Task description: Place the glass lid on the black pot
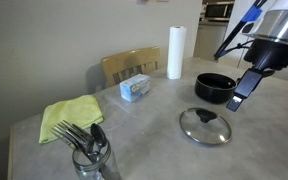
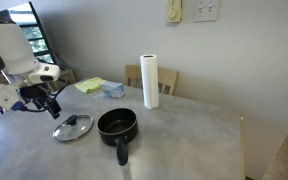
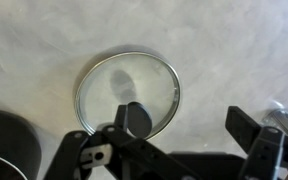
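Observation:
The glass lid lies flat on the grey table, a clear disc with a metal rim and a dark knob. It also shows in an exterior view and in the wrist view. The black pot stands just behind it; in an exterior view its long handle points toward the table's front edge. A dark edge of the pot shows at the wrist view's lower left. My gripper hangs open and empty above the table beside the lid, seen also in an exterior view and the wrist view.
A paper towel roll stands at the back. A blue-and-white box, a yellow-green cloth and a glass jar of cutlery are on the table. A wooden chair stands behind.

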`<state>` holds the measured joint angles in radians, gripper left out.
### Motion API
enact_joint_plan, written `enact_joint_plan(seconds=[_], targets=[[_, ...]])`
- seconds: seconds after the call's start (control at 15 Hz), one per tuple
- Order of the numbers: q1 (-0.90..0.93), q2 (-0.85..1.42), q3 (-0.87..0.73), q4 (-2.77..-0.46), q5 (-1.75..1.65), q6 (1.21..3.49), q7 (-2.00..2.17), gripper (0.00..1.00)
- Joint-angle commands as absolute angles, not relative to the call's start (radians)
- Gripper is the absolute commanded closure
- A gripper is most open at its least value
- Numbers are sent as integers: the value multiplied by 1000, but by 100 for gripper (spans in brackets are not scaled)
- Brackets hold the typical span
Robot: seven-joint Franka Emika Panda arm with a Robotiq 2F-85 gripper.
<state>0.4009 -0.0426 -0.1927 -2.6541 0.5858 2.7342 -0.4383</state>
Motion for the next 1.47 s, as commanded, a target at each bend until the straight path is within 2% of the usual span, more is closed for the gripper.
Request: enact_joint_plan(seconds=[0.0,0.47,0.53,0.67,0.93,1.4], targets=[[401,-43,-195,-2653,586,2734,-438,0],[411,92,-197,-2501,713,2613,-891,0],[294,120,-77,-2478,702,2611,-922,0],[249,190,-22,-2428,640,2635,-945,0],[182,311,48,-2368,349,2745,-826,0],[207,372,-26,-2344,-141,2937,-363,0]])
